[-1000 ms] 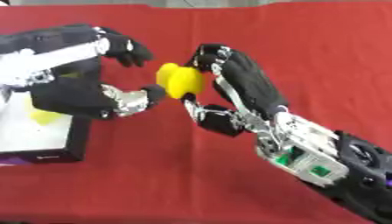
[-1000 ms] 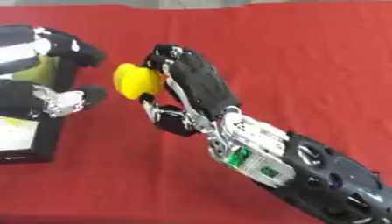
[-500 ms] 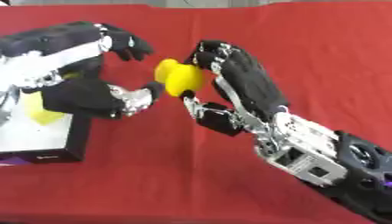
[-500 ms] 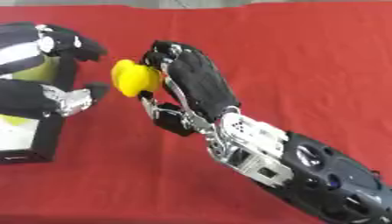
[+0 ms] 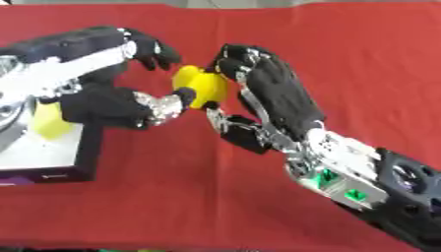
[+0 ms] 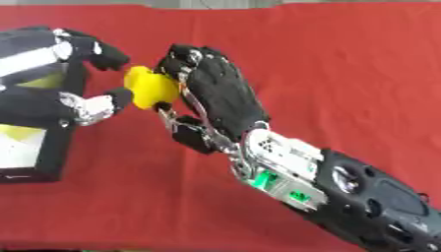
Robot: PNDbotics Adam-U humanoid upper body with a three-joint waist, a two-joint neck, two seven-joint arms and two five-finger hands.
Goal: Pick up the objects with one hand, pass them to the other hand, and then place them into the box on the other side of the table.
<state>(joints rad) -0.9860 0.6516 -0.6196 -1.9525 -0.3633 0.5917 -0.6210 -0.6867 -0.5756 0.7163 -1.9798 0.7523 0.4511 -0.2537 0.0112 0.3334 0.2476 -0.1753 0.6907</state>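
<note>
Handover is the step in hand, judged from how things lie: at far left the box (image 5: 51, 162) already has one yellow piece (image 5: 51, 120) in it, and the yellow object (image 5: 203, 88) has not gone in. It hangs above the red table (image 5: 362, 59), just right of the box. Left hand (image 5: 129, 103), open, touches it with only the thumb tip, and right hand (image 5: 275, 96) has its curled fingertips against its other side

A table covered with a red cloth (image 5: 344, 64) fills the view. At its left edge sits a box with dark walls and a white inside (image 5: 51, 157), resting flat on the cloth; a pale yellow object (image 5: 51, 120) lies inside it.
</note>
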